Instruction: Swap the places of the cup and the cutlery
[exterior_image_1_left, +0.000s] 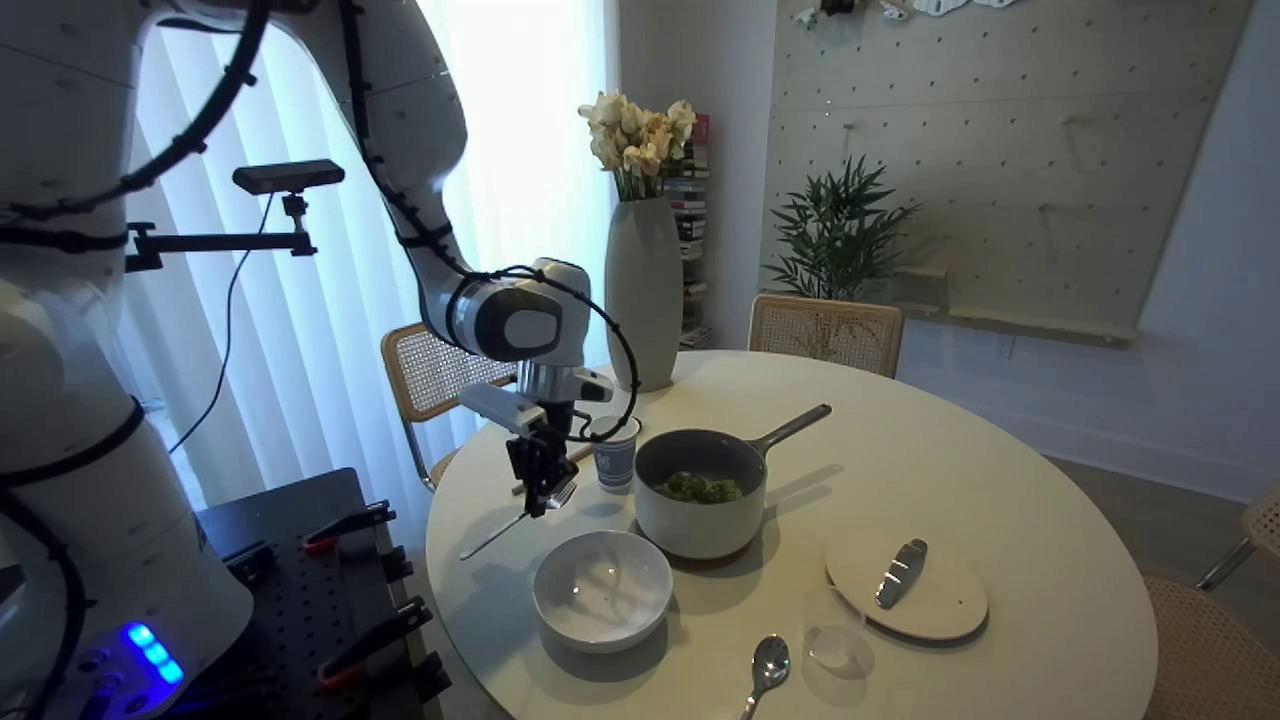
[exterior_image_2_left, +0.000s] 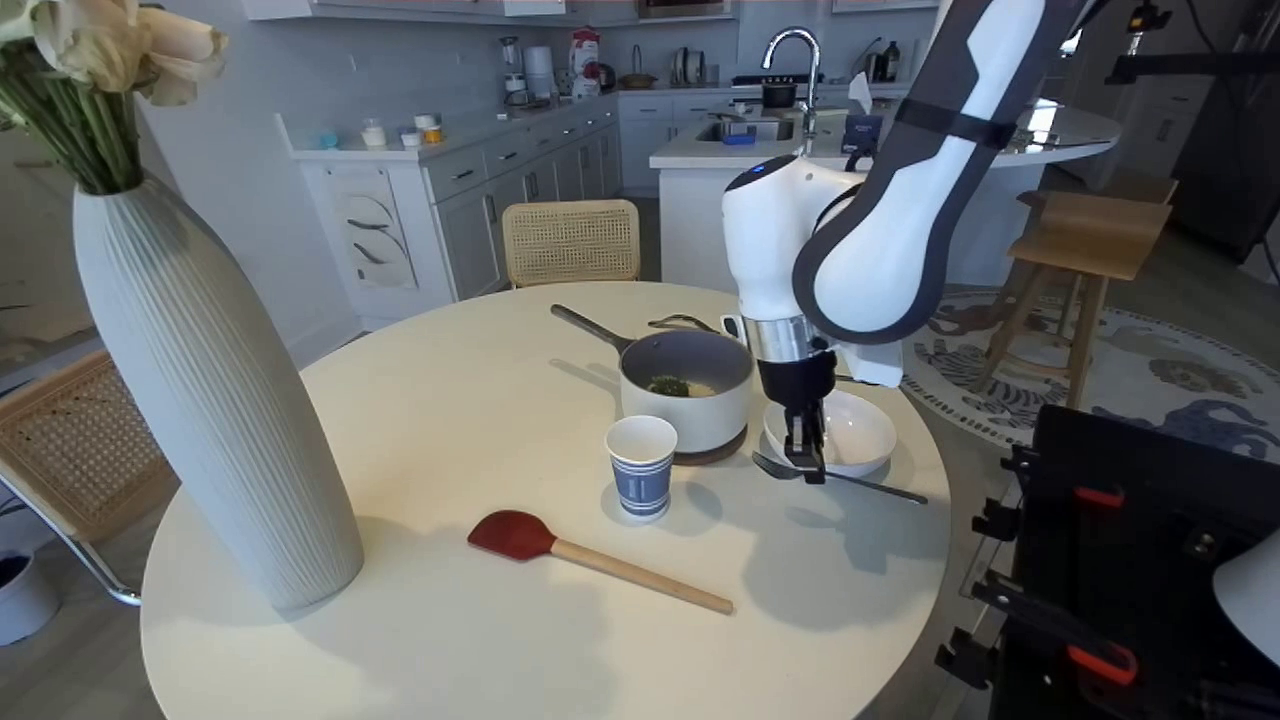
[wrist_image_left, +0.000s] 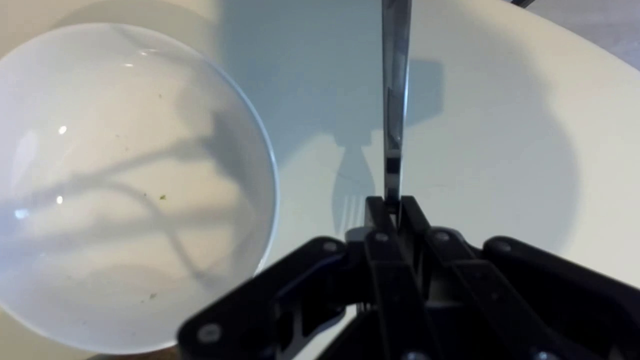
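Gripping fork (exterior_image_1_left: 494, 535) nearer tines than handle end, gripper (exterior_image_1_left: 540, 505) in exterior view probably seeks balance point; cup (exterior_image_1_left: 614, 465) stands upright just beside pot (exterior_image_1_left: 700, 520), presumably awaiting its turn in swap. In exterior view, fork hangs near bowl (exterior_image_2_left: 862, 432), likely held up to free its spot for cup. In wrist view, jaws nearly pressed together, pinching fork's slim handle; fork's shadow falls apart from it on table (wrist_image_left: 605, 200).
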